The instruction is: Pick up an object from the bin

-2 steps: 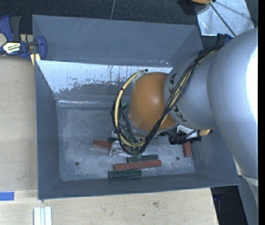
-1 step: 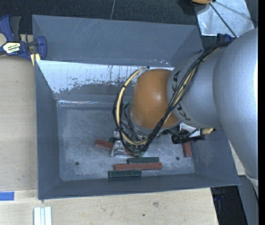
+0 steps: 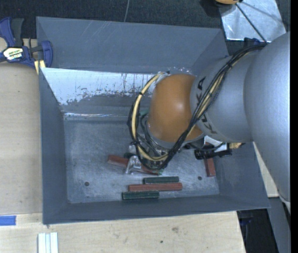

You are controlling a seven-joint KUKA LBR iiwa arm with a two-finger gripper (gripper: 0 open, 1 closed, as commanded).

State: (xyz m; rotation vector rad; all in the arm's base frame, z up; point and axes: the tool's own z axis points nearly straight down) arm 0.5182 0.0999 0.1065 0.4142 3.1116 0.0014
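Tool (image 3: 134, 164) low in bin (image 3: 54, 141) ctr, just beside red-brown stick (image 3: 117, 161); dark green stick (image 3: 140, 195) near. Spread or pressed together? Can't see.

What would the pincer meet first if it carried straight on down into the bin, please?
Most likely the reddish-brown bar lying just under the pincer on the floor of the bin. Height is unclear, so it may already touch.

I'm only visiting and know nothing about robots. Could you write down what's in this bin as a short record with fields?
bin: grey metal
gripper: low over the floor, near the middle
red-brown stick: just left of the gripper
near green bar: by the front wall
red-brown bar: just behind it
far green bar: behind that
short red-brown piece: alone, right side
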